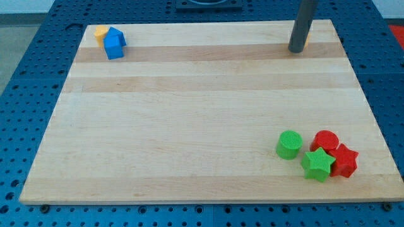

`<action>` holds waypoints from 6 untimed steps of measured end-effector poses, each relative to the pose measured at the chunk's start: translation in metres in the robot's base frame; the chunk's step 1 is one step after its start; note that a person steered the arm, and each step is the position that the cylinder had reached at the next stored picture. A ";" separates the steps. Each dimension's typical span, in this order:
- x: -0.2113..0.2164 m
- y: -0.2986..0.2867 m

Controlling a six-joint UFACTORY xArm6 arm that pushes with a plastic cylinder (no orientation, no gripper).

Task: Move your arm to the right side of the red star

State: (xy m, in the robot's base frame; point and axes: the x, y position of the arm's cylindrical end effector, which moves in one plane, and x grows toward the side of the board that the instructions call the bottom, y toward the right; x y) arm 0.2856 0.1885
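The red star point(344, 160) lies near the board's bottom right corner. It touches the green star point(317, 164) on its left and the red cylinder point(326, 141) above it. My tip point(295, 50) is near the view's top right, far above the red star and slightly to its left. A small orange-yellow piece point(307, 39) shows just behind the rod.
A green cylinder point(289, 144) stands left of the red cylinder. A blue block point(114, 43) and a yellow block point(100, 32) sit together at the top left corner. The wooden board point(189, 120) lies on a blue perforated table point(31, 69).
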 end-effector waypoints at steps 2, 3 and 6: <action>0.040 0.019; 0.101 0.064; 0.276 0.030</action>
